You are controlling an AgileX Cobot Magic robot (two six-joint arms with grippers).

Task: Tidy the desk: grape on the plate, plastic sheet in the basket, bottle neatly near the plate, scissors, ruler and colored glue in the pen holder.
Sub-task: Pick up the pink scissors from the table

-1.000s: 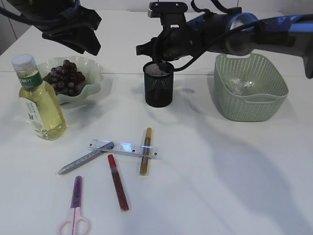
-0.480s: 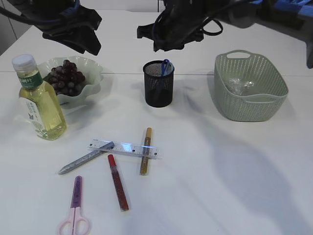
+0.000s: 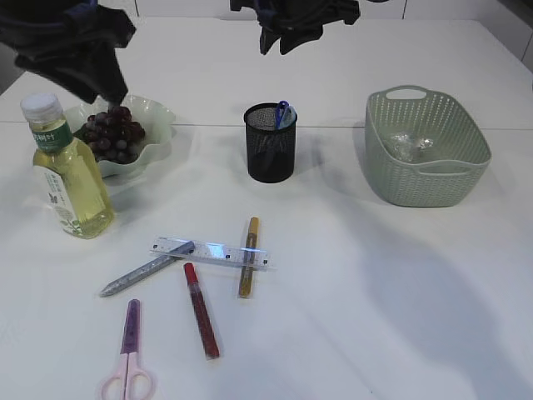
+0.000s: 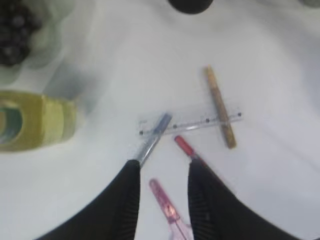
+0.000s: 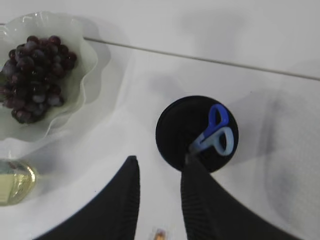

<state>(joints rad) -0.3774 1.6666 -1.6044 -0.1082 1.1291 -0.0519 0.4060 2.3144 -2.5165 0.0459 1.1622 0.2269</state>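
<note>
Blue scissors (image 3: 283, 113) stand in the black mesh pen holder (image 3: 270, 150); they also show in the right wrist view (image 5: 216, 133). My right gripper (image 5: 159, 165) is open and empty, high above the holder. My left gripper (image 4: 161, 169) is open and empty, above the pink scissors (image 3: 127, 358). A clear ruler (image 3: 212, 252) lies across the silver (image 3: 146, 268) and gold (image 3: 248, 256) glue pens; a red glue pen (image 3: 200, 310) lies beside them. Grapes (image 3: 111, 131) sit on the white plate (image 3: 158, 117). The yellow bottle (image 3: 68, 171) stands in front of the plate. The plastic sheet (image 3: 410, 144) lies in the green basket (image 3: 425, 179).
The table's back edge runs behind the plate, holder and basket. The basket stands at the right, with bare white table in front of it.
My right gripper has risen from the pen holder, leaving the blue scissors in it. My left arm has shifted left.
</note>
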